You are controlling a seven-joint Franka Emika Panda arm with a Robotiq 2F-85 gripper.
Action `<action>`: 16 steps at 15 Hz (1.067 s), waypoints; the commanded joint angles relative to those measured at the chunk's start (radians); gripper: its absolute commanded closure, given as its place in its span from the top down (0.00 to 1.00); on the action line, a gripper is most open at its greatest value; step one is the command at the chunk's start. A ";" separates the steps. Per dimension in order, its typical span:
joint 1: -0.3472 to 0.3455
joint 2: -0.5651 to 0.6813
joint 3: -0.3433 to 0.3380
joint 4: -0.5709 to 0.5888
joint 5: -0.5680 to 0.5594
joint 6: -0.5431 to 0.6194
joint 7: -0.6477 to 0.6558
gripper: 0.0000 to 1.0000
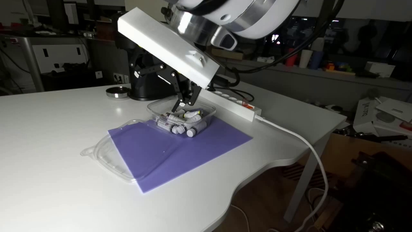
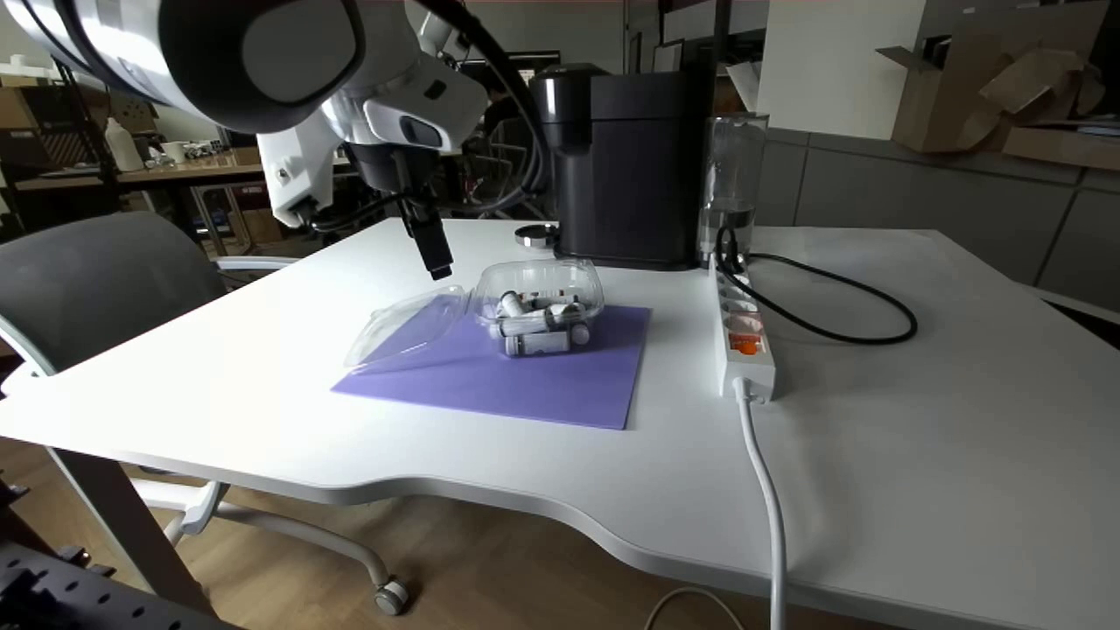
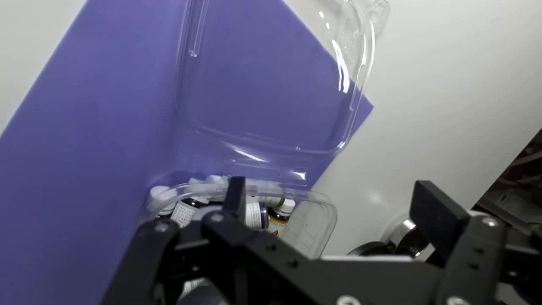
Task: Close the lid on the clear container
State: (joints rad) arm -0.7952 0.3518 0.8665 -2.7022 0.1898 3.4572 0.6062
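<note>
The clear container [image 1: 211, 112] stands on the table, partly on the purple mat, with several small white-capped bottles [image 2: 535, 342] inside it. Its see-through lid [image 1: 132, 151] is swung back and lies beside it, partly over the mat and partly over bare table, with a tab at its outer edge. In the wrist view the lid [image 3: 266, 84] seems joined to the container [image 3: 307, 224] along the near rim. My gripper [image 3: 332, 199] hangs above, its fingers wide apart and nothing between them. One finger covers part of the bottles; the other is over the table beside the container.
The purple mat [image 1: 199, 151] lies under the lid and container. A white power strip [image 2: 744, 341] with its cable runs alongside. A tall black machine [image 2: 643, 166] and a round metal dish [image 2: 535, 234] stand behind. A grey chair [image 2: 114, 289] is at the table's side.
</note>
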 commanded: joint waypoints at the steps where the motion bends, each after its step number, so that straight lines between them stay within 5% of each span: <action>1: 0.000 0.000 0.000 0.000 0.000 0.000 0.000 1.00; 11: 0.042 -0.017 -0.020 -0.014 0.043 -0.013 0.013 1.00; 16: 0.066 0.026 0.025 -0.050 0.100 -0.074 0.059 1.00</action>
State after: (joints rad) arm -0.7442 0.3618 0.8635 -2.7312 0.2583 3.4104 0.6178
